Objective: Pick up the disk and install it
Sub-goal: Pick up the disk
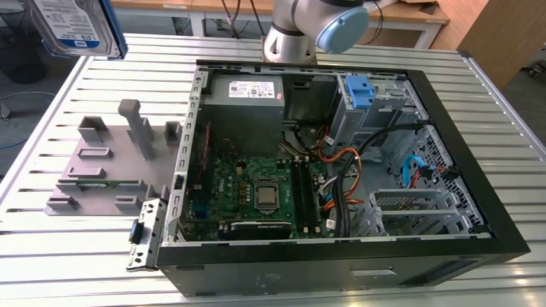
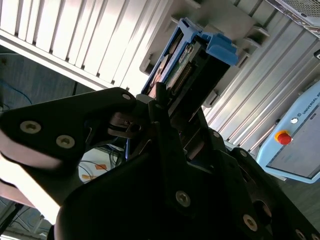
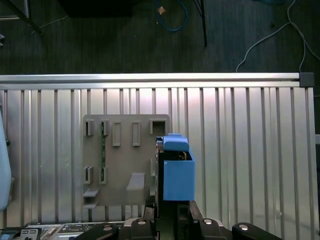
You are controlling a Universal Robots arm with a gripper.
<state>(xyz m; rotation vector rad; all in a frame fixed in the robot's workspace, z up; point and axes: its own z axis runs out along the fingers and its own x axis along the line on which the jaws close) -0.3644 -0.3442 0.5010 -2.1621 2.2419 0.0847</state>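
The fingers [image 2: 161,105] are closed tight on the disk [image 1: 73,25], holding it edge-on high above the grey holder tray [image 3: 125,162] on the tabletop [image 3: 240,150], probably to clear the open computer case [image 1: 341,272].

Place: robotics lab | evidence: slatted aluminium table [image 1: 68,268], open computer case [image 1: 341,259], floor cables [image 3: 160,9]

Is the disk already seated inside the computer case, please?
No: in the exterior view the disk hangs high at the exterior view's left, well outside the open computer case.
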